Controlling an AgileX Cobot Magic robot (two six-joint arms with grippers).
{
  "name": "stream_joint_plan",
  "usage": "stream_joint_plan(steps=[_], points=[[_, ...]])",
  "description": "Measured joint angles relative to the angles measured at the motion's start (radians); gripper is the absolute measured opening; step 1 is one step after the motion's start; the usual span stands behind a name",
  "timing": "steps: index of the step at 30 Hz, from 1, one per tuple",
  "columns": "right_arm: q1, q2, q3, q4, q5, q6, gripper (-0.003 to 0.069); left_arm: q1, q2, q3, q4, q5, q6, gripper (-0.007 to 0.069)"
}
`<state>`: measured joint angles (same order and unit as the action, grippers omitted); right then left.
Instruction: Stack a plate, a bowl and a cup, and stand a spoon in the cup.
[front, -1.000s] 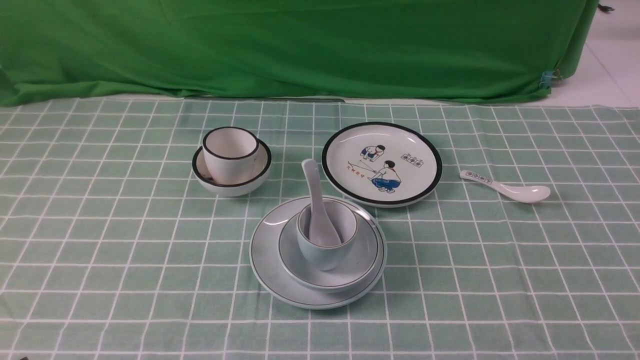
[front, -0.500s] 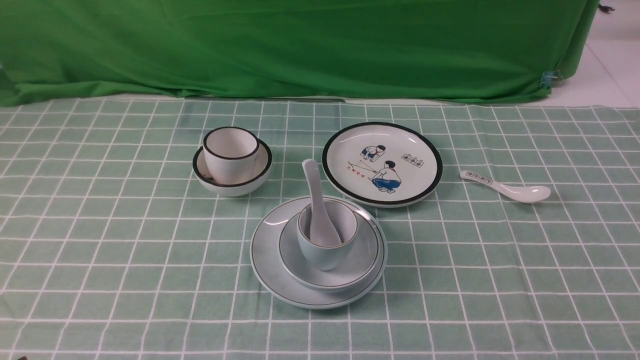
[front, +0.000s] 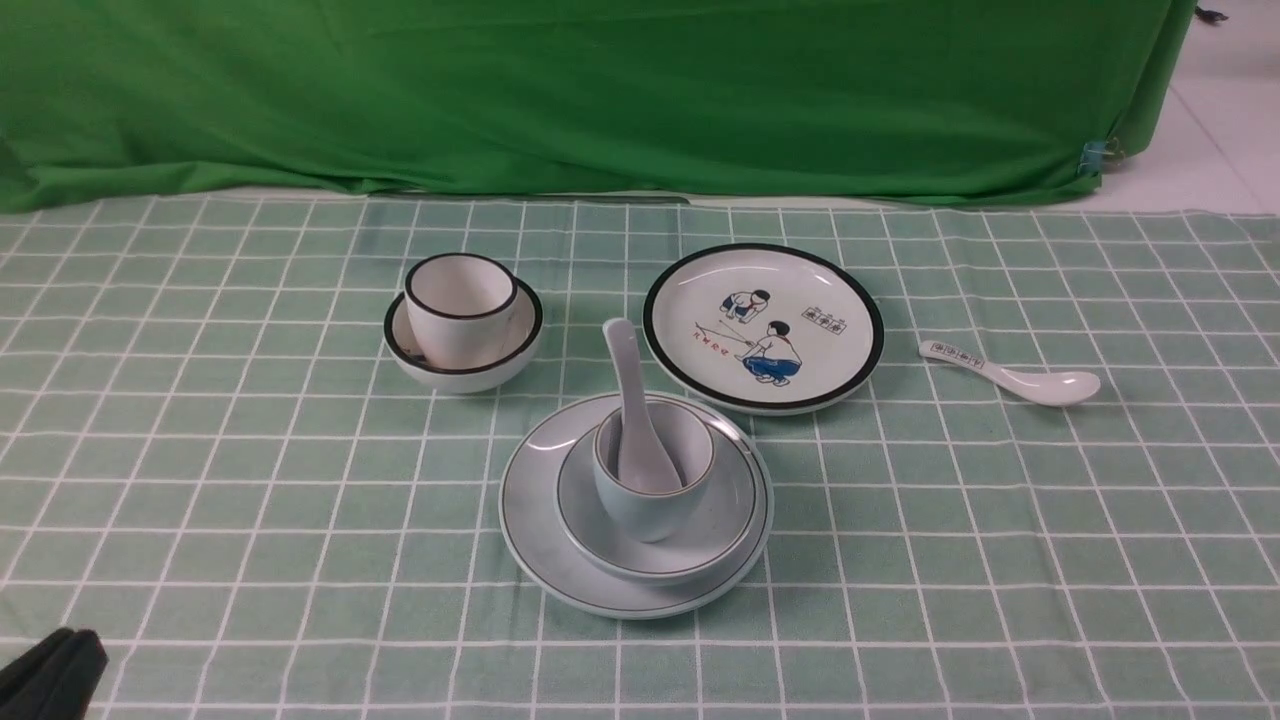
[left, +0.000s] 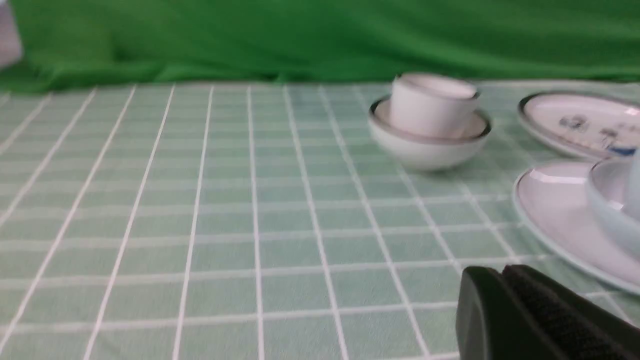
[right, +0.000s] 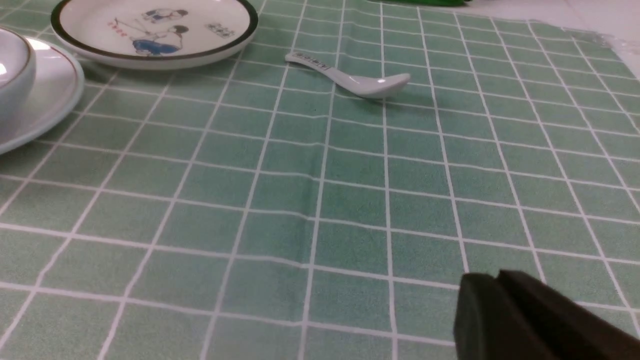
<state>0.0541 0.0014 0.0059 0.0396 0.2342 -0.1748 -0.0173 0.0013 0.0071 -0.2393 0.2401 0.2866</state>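
The stack is seen complete at the centre of the checked cloth: the plate lies flat, the bowl is seated on it, the cup stands upright in the bowl, and the spoon is stood in the cup, its handle leaned toward 11 o'clock above the rim. At 10 o'clock from the stack, a white cup with a black rim is nested in a cream black-rimmed bowl. At 1 o'clock, just beside the plate, the cartoon plate is laid flat. At 3 o'clock, well apart, a marked spoon is left lying on the cloth.

The left gripper is glimpsed at 8 o'clock, at the near corner of the front view; in the left wrist view its jaws are pressed together, nothing held. The right gripper is shown only in the right wrist view, low over bare cloth, jaws seen meeting with nothing between them.
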Motion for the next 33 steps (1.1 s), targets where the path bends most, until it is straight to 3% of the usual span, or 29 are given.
stream_joint_plan(steps=[33], points=[[0.0,0.0,0.0,-0.001,0.0,0.0,0.0139,0.018,0.0,0.0,-0.003,-0.009,-0.025,0.0013]])
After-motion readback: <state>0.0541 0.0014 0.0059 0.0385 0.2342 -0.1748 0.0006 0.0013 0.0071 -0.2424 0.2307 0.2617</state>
